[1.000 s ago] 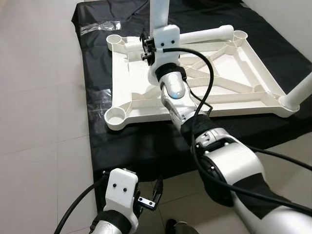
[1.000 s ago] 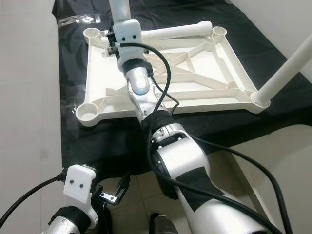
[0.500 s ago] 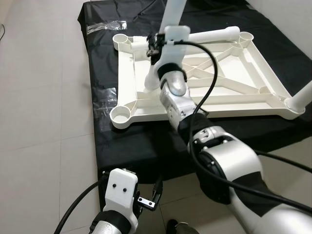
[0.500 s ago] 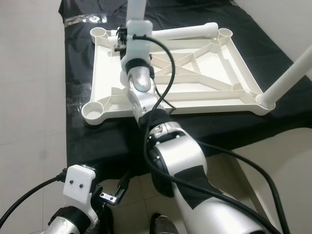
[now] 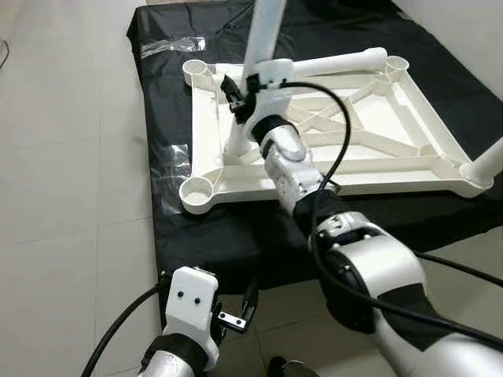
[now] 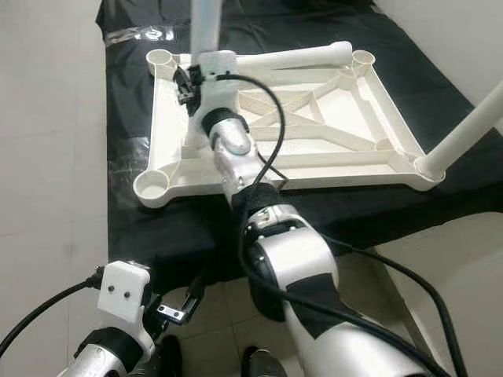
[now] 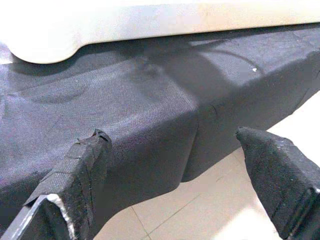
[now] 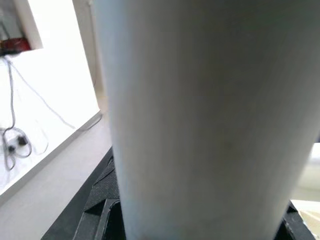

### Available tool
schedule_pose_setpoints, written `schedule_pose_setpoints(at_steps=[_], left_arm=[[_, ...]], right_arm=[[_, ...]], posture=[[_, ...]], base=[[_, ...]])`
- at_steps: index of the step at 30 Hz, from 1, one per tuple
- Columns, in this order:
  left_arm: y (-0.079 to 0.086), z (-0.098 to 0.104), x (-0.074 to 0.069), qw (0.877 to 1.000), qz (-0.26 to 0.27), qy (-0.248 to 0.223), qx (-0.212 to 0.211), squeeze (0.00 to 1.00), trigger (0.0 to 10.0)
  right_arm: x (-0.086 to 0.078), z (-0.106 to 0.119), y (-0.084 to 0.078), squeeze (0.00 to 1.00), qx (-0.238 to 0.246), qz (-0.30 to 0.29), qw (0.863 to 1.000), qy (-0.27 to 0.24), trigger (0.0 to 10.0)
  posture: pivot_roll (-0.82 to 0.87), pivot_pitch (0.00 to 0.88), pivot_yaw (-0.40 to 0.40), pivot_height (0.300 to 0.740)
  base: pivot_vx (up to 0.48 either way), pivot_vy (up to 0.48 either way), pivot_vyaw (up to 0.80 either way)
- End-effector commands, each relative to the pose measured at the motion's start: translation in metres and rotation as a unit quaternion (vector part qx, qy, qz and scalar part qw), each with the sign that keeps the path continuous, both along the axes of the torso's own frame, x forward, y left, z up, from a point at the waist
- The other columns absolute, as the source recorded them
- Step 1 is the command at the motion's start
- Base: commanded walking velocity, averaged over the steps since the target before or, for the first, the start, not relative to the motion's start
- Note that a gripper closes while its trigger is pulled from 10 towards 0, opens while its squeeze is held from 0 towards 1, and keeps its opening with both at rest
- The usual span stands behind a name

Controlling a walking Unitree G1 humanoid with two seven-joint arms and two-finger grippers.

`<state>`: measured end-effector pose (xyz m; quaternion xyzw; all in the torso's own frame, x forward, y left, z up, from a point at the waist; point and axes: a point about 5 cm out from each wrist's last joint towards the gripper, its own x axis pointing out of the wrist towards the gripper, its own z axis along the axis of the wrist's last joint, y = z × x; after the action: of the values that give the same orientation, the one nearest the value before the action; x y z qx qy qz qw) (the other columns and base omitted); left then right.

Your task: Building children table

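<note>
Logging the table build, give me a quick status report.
Right pincer shut on a white table leg, standing over the upturned tabletop. Left pincer open, idle by the black cloth. Nothing in the way.

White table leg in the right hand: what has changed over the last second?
The right hand, shut on the white table leg, has carried it toward the robot's left; its foot now stands inside the upturned white plastic tabletop near the left rail, between two empty sockets. The left hand hangs open over the floor, as before. The fitted leg and the leg lying down are unmoved.
</note>
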<state>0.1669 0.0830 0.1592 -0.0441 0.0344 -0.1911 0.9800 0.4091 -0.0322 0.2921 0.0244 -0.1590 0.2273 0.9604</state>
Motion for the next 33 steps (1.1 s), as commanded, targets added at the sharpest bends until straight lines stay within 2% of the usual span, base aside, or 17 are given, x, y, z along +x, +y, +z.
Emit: schedule_pose_setpoints(at_steps=[1,14,19,21,24,31,33], left_arm=[[0.000,-0.006,-0.002,1.000,-0.001,0.014,0.007,0.00,10.0],[0.000,-0.003,-0.006,1.000,-0.005,0.008,0.007,0.00,10.0],[0.000,-0.004,-0.007,1.000,-0.005,0.012,0.008,0.00,10.0],[0.000,-0.005,-0.007,1.000,-0.006,0.012,0.011,0.00,10.0],[-0.001,-0.005,-0.007,1.000,-0.006,0.011,0.012,0.00,10.0],[-0.002,-0.006,-0.007,1.000,-0.007,0.013,0.010,0.00,10.0],[-0.002,-0.006,-0.007,1.000,-0.009,0.011,0.015,0.00,10.0]], right_arm=[[0.001,-0.053,-0.002,0.00,-0.021,0.009,0.993,0.119,10.0],[0.000,-0.059,-0.010,0.00,-0.036,0.067,0.985,0.156,10.0],[-0.001,-0.044,-0.014,0.00,-0.010,0.100,0.986,0.136,10.0],[-0.005,-0.031,-0.011,0.00,0.011,0.132,0.984,0.120,10.0],[-0.010,-0.026,-0.009,0.00,0.020,0.153,0.982,0.110,10.0],[-0.018,-0.025,-0.006,0.00,0.024,0.185,0.976,0.114,10.0],[-0.025,-0.029,-0.004,0.00,0.017,0.202,0.972,0.120,10.0]], posture=[[0.08,0.293,-0.085,0.740],[0.09,0.288,-0.090,0.740],[0.09,0.285,-0.087,0.740],[0.09,0.283,-0.084,0.740],[0.09,0.283,-0.084,0.740],[0.08,0.279,-0.083,0.740],[0.09,0.278,-0.083,0.740]], base=[[0.000,0.000,0.00],[0.000,0.000,0.00],[0.000,0.000,0.00],[0.000,0.000,0.00],[0.000,0.000,0.00],[0.000,0.000,0.00],[0.000,0.000,0.00]])
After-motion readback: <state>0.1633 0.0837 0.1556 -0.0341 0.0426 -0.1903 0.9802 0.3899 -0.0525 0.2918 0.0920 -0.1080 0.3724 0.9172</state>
